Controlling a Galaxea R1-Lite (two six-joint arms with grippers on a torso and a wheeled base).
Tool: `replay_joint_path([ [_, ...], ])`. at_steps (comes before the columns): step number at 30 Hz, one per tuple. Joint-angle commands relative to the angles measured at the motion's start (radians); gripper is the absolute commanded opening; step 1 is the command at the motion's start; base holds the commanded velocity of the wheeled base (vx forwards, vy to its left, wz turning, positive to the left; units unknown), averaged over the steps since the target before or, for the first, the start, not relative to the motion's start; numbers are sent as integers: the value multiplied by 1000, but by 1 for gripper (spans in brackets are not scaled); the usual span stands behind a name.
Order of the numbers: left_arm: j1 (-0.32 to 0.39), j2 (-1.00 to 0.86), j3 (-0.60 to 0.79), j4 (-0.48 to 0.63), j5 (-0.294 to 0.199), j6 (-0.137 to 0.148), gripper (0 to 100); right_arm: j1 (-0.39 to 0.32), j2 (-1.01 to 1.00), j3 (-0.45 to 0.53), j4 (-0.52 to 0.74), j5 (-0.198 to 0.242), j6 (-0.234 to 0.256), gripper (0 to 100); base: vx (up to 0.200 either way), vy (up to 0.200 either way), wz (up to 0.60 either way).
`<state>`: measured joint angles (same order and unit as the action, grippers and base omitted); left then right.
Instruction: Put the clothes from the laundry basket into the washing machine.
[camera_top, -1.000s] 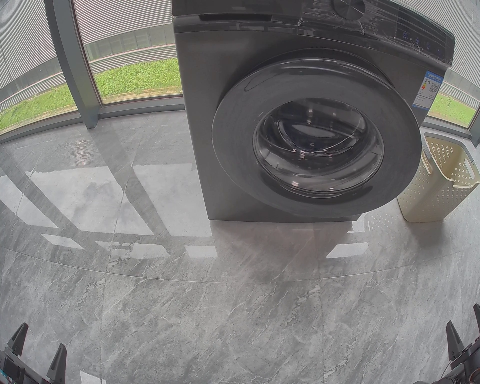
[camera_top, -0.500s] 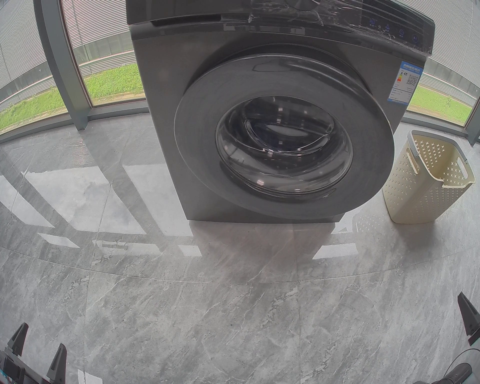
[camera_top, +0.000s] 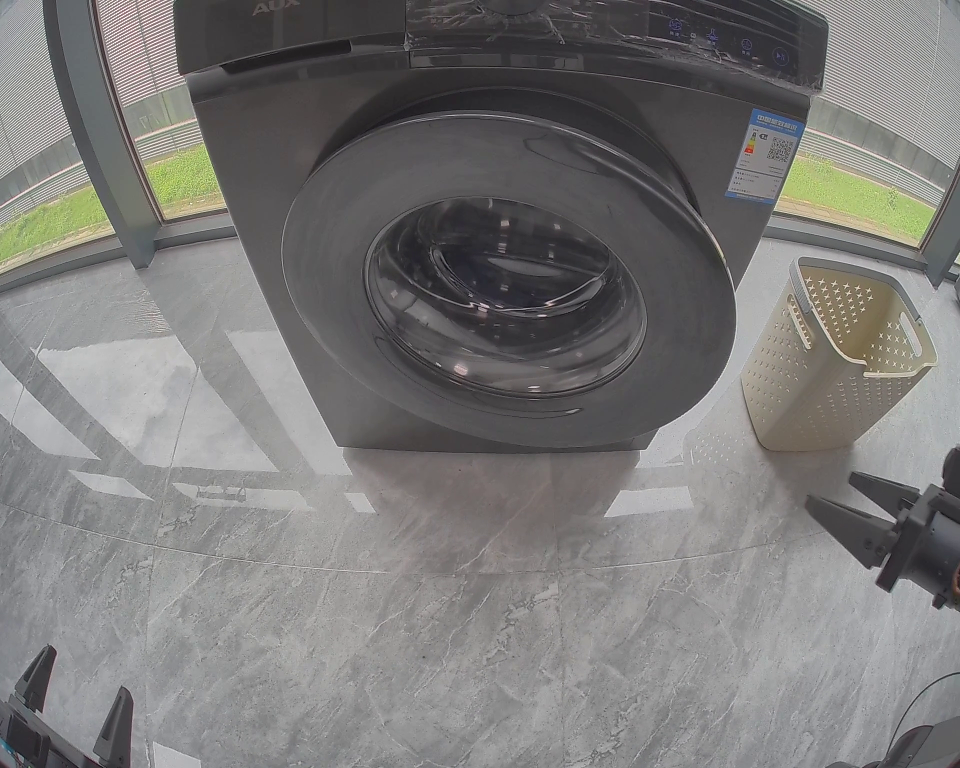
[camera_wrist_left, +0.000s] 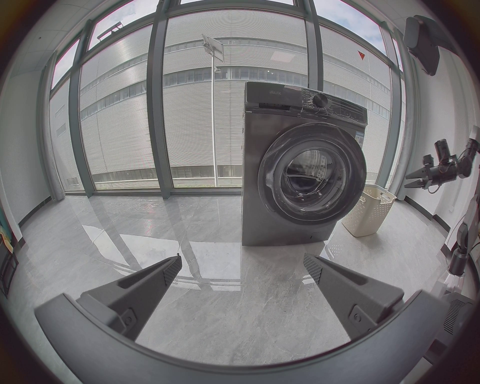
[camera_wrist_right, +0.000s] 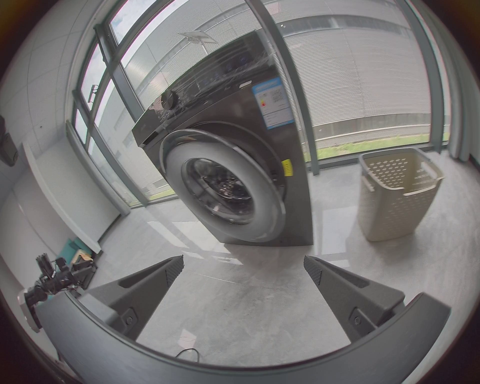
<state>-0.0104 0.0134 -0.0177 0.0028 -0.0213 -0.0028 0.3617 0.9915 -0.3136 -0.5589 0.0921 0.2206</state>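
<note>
The washing machine (camera_top: 500, 250) stands on the grey tiled floor (camera_top: 400, 620) and takes up the upper middle of the head view. Its round door (camera_top: 505, 285) with the glass window stands ajar. The laundry basket (camera_top: 835, 360), cream and perforated, stands upright on the floor just beside the machine, at the right of the frame; its inner walls show through the open top. Tall windows (camera_top: 70, 120) run behind both.

The right gripper (camera_top: 830, 490) hangs at the right edge of the frame, below the basket and apart from it, its fingers spread wide with nothing between them. The left gripper (camera_top: 75, 700) sits in the lower left corner, well apart from the machine, fingers likewise parted and bare.
</note>
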Motion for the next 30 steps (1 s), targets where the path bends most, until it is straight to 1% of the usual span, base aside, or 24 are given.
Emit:
replay_joint_path([
  [1,0,-10,18,0,1,0,100,145,292,-50,-137,3,46,100,200,0,0],
  [3,0,-10,18,0,0,0,100,155,335,-61,-179,-6,45,100,200,0,0],
  [6,0,-10,18,0,1,-2,100,155,375,-88,-207,-32,46,100,200,0,0],
  [8,0,-10,18,0,1,-2,100,152,388,-108,-219,-42,46,100,200,0,0],
  [13,0,-10,18,0,0,0,100,145,388,-148,-225,-43,46,100,200,0,0],
  [22,0,-10,18,0,1,0,100,148,389,-165,-226,-42,49,100,200,0,0],
  [26,0,-10,18,0,0,0,100,148,392,-179,-226,-42,69,100,200,0,0],
  [30,0,-10,18,0,1,1,100,145,397,-202,-226,-43,71,100,200,0,0],
])
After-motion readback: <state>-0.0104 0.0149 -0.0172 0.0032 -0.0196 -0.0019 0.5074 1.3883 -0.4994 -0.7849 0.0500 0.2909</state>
